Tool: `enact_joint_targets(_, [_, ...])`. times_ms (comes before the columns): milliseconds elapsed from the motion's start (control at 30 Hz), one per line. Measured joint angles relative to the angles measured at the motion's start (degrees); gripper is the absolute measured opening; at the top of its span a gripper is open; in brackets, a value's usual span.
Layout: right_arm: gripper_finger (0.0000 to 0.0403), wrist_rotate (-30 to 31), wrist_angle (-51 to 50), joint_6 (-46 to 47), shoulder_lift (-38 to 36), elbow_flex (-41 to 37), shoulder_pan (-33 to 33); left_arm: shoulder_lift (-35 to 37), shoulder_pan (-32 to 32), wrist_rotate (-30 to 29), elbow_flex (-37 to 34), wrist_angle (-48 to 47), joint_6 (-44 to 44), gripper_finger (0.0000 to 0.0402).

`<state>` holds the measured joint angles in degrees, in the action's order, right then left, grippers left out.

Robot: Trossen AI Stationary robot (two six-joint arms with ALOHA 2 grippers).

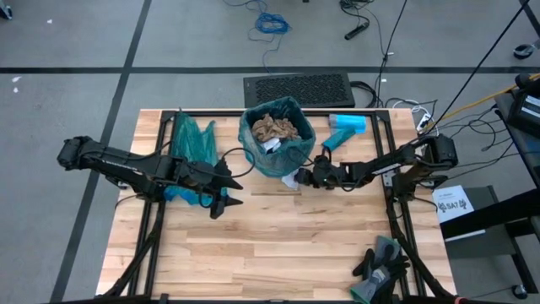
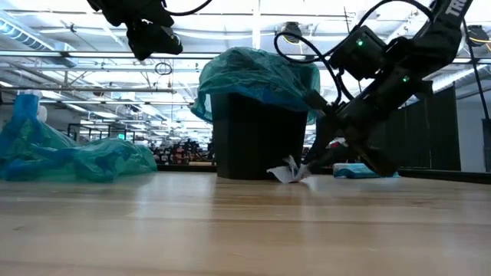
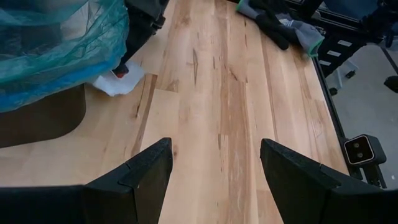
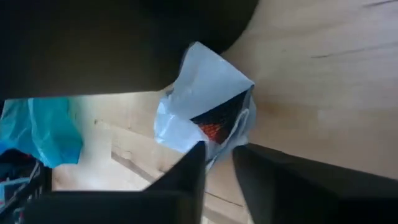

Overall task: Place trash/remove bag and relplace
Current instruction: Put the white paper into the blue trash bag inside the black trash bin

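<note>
on the table: a wooden table (image 1: pixel 278 245) carries a dark bin (image 2: pixel 253 138) lined with a teal bag (image 1: pixel 297 148), set near the far middle.
trash in the bin: crumpled brown paper scraps (image 1: pixel 274 128) fill the top of the bag.
trash on the table: one white wrapper (image 1: pixel 291 179) with a red-and-dark patch lies on the wood, touching or just beside the bin's base on its near right side; it also shows in the low view (image 2: pixel 290 172) and in the right wrist view (image 4: pixel 208 109).
right gripper: right gripper (image 4: pixel 217 155) is low at the table by the bin's base, its fingers drawn narrow around the lower edge of the white wrapper; the wrapper sits between the tips.
left gripper: left gripper (image 3: pixel 214 168) hangs above the table to the left of the bin, fingers spread wide with nothing between them, only bare wood below.
spare bags: a heap of teal bags (image 1: pixel 190 139) lies at the far left of the table.
light-blue pack: a light-blue pack (image 1: pixel 346 127) lies right of the bin near the far edge.
gloves: dark gloves (image 1: pixel 380 262) rest at the near right corner.
</note>
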<state>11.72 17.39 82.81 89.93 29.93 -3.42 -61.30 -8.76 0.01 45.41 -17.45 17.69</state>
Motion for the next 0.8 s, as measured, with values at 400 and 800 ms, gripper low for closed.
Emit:
enact_joint_targets(400, [0.0001,-9.8,-0.3,-2.3,-2.8,0.0,4.6,0.0,0.0,0.0,0.0,0.0,0.0,0.0244])
enact_joint_targets(800, [0.0,-5.7,-31.4,-10.9,-11.9,14.2,14.4,0.0,0.0,0.0,0.0,2.3,0.0,0.0244])
